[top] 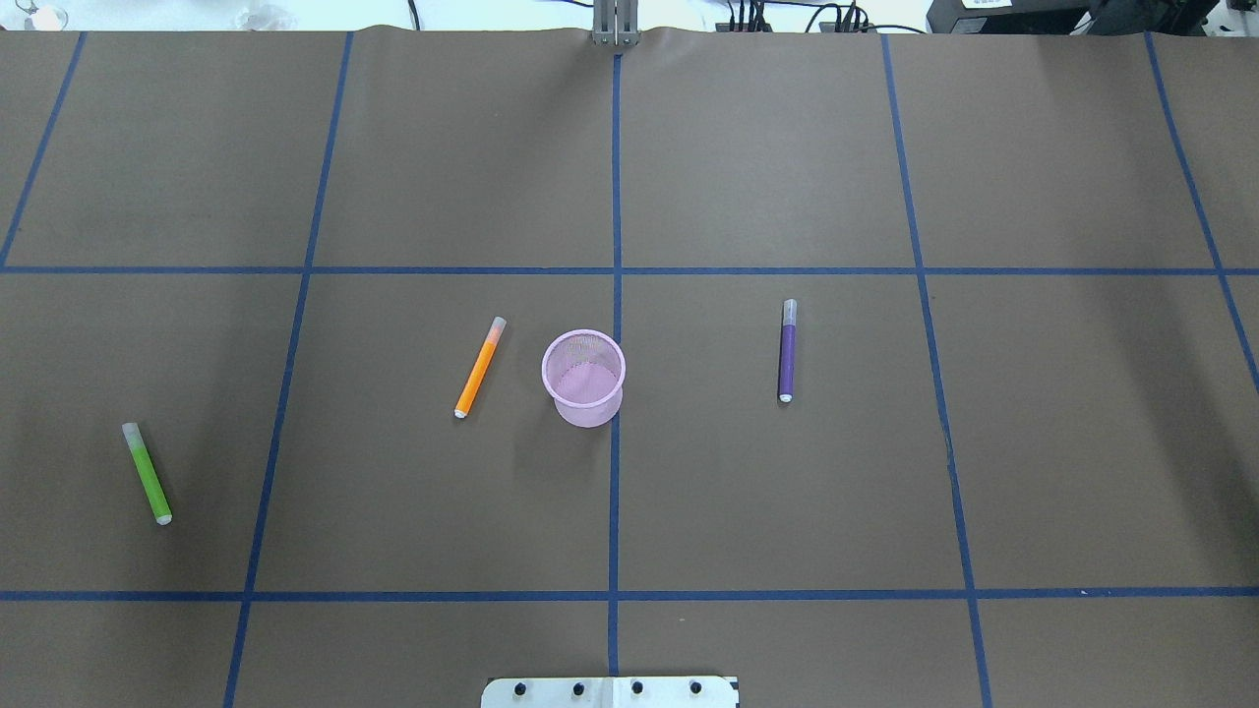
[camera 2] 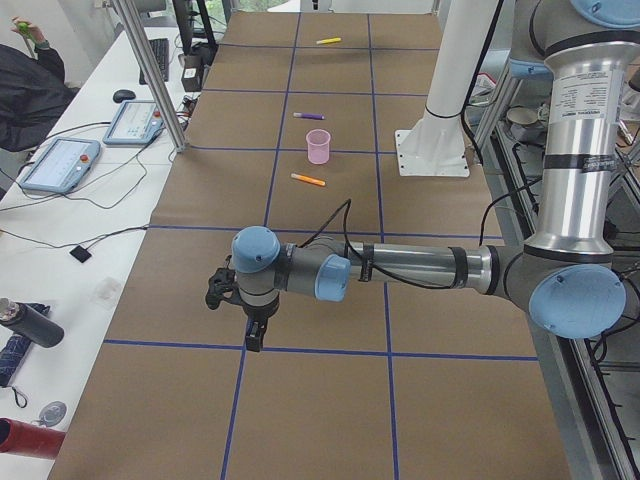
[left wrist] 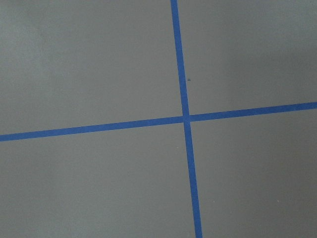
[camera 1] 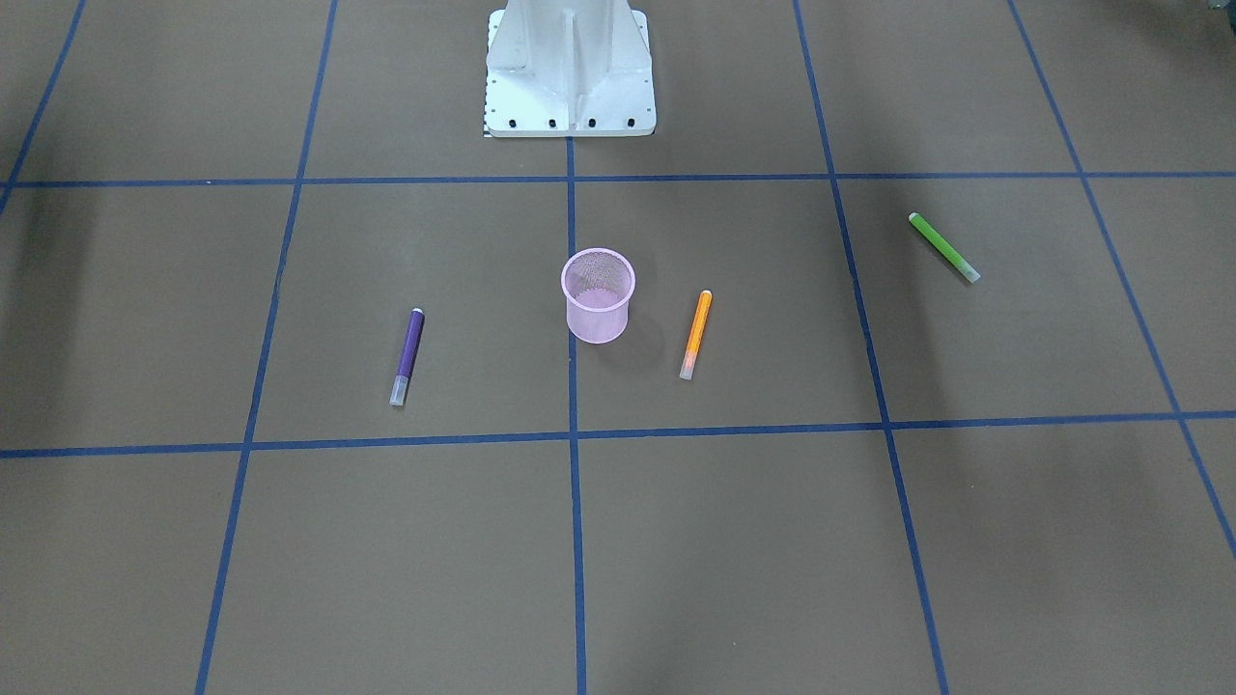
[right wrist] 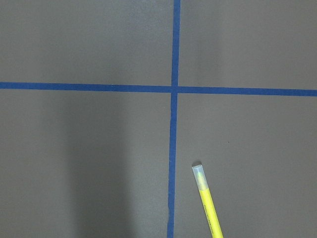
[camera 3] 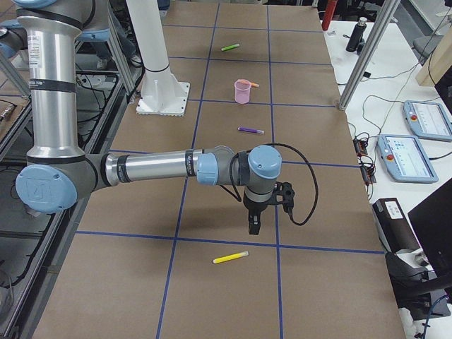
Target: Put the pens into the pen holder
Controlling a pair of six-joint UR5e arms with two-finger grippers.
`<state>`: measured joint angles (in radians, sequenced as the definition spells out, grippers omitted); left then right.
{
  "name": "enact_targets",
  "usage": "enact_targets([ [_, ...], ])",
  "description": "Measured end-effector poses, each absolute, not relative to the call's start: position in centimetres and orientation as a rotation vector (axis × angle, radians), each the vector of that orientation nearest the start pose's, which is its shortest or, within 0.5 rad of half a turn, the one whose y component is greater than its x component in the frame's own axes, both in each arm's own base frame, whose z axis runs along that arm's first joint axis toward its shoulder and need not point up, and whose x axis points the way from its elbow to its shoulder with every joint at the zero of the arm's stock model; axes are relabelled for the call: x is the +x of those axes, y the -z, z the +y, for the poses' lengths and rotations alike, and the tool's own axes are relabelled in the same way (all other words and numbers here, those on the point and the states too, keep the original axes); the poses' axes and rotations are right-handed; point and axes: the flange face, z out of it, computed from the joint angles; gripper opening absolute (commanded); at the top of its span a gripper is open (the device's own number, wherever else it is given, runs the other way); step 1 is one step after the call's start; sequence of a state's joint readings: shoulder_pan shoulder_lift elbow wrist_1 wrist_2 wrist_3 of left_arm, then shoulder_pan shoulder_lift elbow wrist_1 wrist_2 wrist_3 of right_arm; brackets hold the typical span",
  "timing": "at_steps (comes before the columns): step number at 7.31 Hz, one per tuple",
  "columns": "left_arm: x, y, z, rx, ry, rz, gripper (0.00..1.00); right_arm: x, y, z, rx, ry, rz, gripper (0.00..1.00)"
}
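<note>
**Pen holder** point(camera 1: 597, 319): pink mesh cup, standing upright near the middle of the surface point(camera 1: 772, 541) and appearing empty.

**Pens, four:** all are lying flat outside the cup.
- Orange pen point(camera 1: 695, 334): lying near the cup, on the robot's left of it.
- Purple pen point(camera 1: 407, 356): lying on the cup's other side, farther off.
- Green pen point(camera 1: 943, 247): lying well apart, toward the left end.
- Yellow pen point(camera 3: 231, 258): lying well apart at the right end, just past a blue tape line.

**Left hand** point(camera 2: 252, 343): hanging over bare paper at the left end. Whether its fingers are apart or together cannot be told.

**Right hand** point(camera 3: 253, 227): hanging near the yellow pen without touching it. Its finger spacing likewise cannot be told.

**Step:** this looks like the opening reach, and nothing is collected yet. The next move, as judged, is calling for the right hand to shift over the yellow pen. It would then square its fingers across the barrel and descend close to the paper for a low pinch.

**Writing:** a label point(camera 2: 577, 92) on the left arm's upright segment is showing print too small to read. No brand is legible.
</note>
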<state>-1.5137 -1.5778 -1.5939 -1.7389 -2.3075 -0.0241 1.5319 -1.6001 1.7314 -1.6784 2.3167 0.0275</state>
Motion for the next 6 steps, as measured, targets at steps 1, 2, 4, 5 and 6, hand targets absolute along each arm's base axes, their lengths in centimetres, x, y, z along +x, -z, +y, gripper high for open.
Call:
enact_targets([
  [1,-3.4,-61.9,-51.3,0.182,-0.120,0.743,1.00,4.7,-60.5,-48.0,0.000,0.021,-0.749,0.99],
  [2,-2.8,-60.0,-52.0,0.214,-0.138,0.749,1.00,4.6,-60.3,-48.1,0.004,0.023,-0.756,0.99],
  [4,2.1,-55.6,-53.2,0.183,-0.057,0.800,1.00,4.2,-59.4,-48.5,0.014,0.030,-0.801,0.99],
  [5,5.8,-53.8,-53.1,0.144,0.020,0.830,1.00,4.1,-59.5,-48.4,0.009,0.029,-0.814,0.99],
  [6,8.8,-52.9,-52.6,0.110,0.080,0.854,1.00,4.1,-59.7,-48.3,0.004,0.028,-0.818,0.99],
])
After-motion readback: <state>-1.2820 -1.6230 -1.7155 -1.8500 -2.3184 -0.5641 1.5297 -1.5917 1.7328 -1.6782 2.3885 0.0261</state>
